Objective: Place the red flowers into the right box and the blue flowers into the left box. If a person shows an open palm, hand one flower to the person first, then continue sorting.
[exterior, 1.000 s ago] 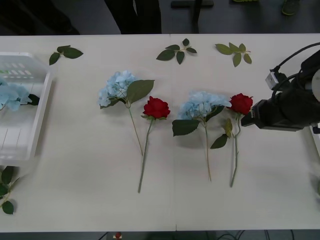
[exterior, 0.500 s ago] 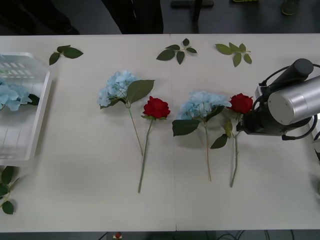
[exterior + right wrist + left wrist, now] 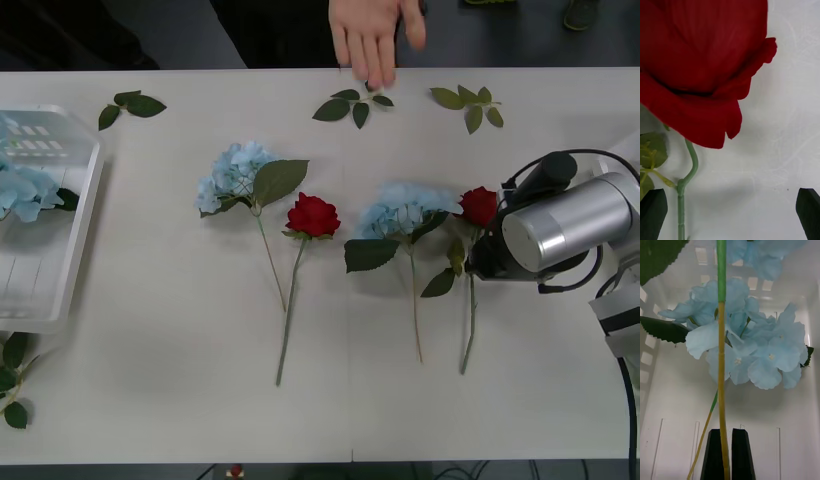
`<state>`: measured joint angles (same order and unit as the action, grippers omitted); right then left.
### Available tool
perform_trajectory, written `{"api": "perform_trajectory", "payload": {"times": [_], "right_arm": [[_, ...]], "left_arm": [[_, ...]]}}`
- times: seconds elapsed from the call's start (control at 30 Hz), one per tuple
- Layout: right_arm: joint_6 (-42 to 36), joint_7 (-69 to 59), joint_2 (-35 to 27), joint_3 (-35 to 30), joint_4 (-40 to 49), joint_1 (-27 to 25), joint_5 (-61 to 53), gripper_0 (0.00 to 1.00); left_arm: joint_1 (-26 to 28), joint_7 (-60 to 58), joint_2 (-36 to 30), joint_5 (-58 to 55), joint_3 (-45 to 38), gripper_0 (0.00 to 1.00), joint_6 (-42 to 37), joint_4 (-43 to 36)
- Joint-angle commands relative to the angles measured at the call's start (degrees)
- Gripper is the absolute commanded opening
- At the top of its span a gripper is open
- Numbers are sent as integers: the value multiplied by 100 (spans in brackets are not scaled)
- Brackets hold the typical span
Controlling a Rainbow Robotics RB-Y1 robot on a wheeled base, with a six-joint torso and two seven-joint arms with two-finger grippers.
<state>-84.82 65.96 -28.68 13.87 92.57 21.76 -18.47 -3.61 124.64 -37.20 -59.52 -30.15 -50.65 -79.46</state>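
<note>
Newly arrived at the table's [image 3: 180, 400] far edge is a person's open hand [image 3: 372, 35]; right gripper [image 3: 730, 210], fingers spread, hangs over a rose [image 3: 696, 71]; left gripper [image 3: 730, 453] pinches a stem [image 3: 721, 352] above the bin [image 3: 70, 250] holding a blue flower [image 3: 752, 352]

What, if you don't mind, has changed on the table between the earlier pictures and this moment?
A person's hand has come in over the far edge, fingers toward the table. The right gripper, open, has shifted slightly left and now stands at the rightmost red rose. The left gripper holds a blue flower stem over the left box. The flowers on the table have not moved.
</note>
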Motion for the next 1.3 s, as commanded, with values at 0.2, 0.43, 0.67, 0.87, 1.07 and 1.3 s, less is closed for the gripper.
{"api": "perform_trajectory", "payload": {"times": [0.2, 0.43, 0.67, 0.87, 1.07, 1.3], "right_arm": [[36, -373, 249, 80, 6, 83, 194, 100], [361, -399, 345, 177, -275, 83, 291, 100], [414, -434, 398, 239, -354, 83, 379, 88], [405, -496, 424, 247, -389, 83, 353, 11], [440, -540, 424, 247, -398, 65, 309, 0], [414, -575, 407, 247, -398, 39, 335, 0]], "left_arm": [[45, 465, -156, -147, -158, 79, -155, -246], [45, 386, -191, -516, -228, 90, -780, -545], [45, 359, -244, -429, -299, 100, -1052, -896], [-17, 298, -270, -332, -263, 100, -1096, -1037], [-8, 298, -270, -306, -290, 100, -1105, -1037], [-43, 289, -270, -156, -316, 100, -1096, -1037]]}}
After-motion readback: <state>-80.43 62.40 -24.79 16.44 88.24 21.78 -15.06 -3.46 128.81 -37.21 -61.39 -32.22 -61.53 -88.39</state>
